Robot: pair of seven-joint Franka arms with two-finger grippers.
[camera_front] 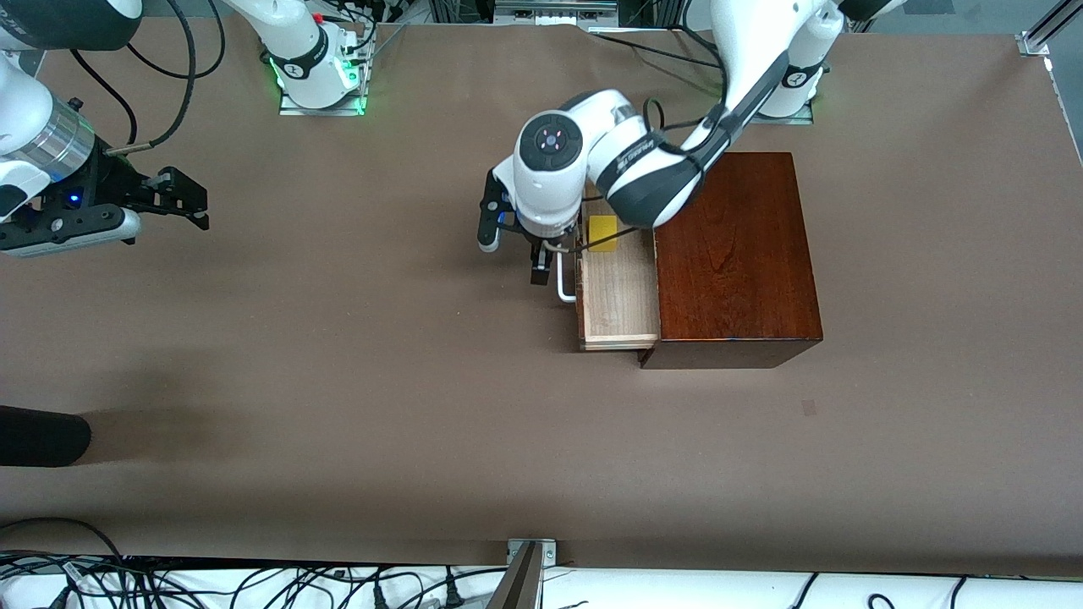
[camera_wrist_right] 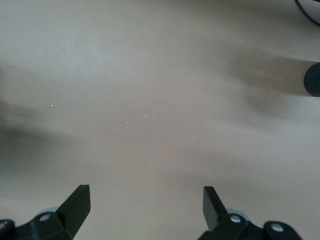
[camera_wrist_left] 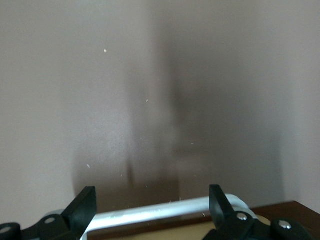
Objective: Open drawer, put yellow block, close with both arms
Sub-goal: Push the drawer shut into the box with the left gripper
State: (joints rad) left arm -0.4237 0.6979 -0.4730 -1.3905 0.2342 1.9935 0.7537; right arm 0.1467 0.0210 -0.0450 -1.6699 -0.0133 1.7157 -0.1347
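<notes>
Glossy wood on a matt bench

The box looks lacquered; the drawer pale bare wood, its handle smooth white metal; the bench matt brown.

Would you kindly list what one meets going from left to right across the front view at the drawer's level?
Right pincer → left pincer → white handle → open drawer → mahogany box.
</notes>
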